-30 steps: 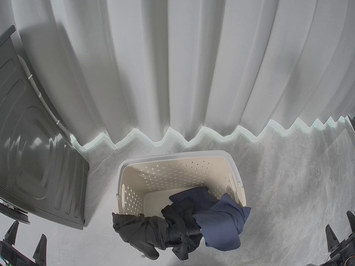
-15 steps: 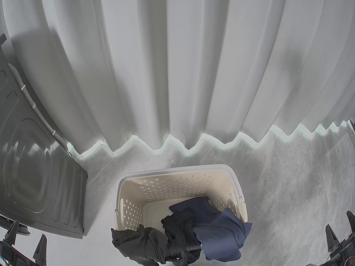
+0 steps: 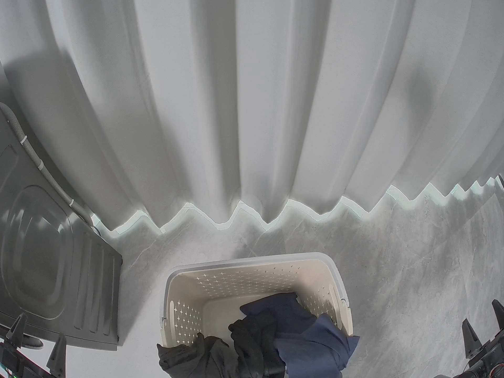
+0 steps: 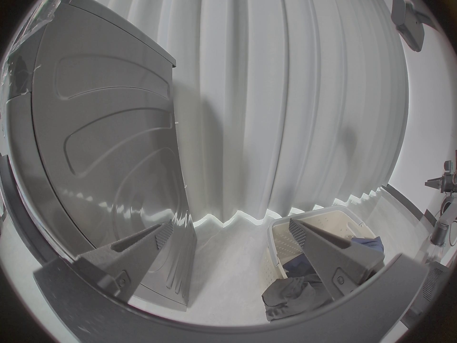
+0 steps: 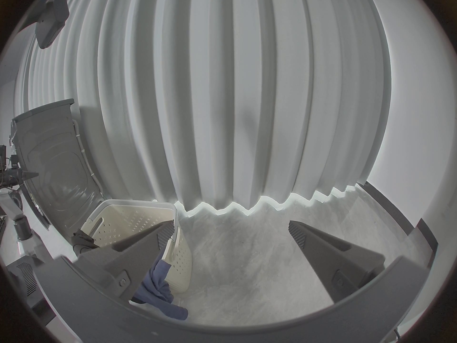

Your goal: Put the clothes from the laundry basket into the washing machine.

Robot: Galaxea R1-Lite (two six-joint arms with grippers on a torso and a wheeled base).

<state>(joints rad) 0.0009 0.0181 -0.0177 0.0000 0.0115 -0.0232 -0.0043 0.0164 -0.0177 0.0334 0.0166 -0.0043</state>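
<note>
The navy blue cloth garment (image 3: 310,342) and the crumpled charcoal one (image 3: 207,357) lie heaped in the cream perforated plastic laundry basket (image 3: 252,262), spilling over its near rim. My left gripper (image 3: 39,332) and right gripper (image 3: 481,317) hang either side, fingers spread, empty. I judge the first pick isn't made; next I reach down for a garment, then go left to the grey metal washing machine (image 3: 47,269).

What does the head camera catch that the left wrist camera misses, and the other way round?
Head camera's extras: a ribbed hose running down the washing machine, and the laundry basket seen from above, down to its bare bottom. Left wrist camera's extras: the machine's top edge and my own grey head. Shared: the white curtain, the basket with a black garment and a blue garment spilling over its near rim, and the open, empty left gripper.
</note>
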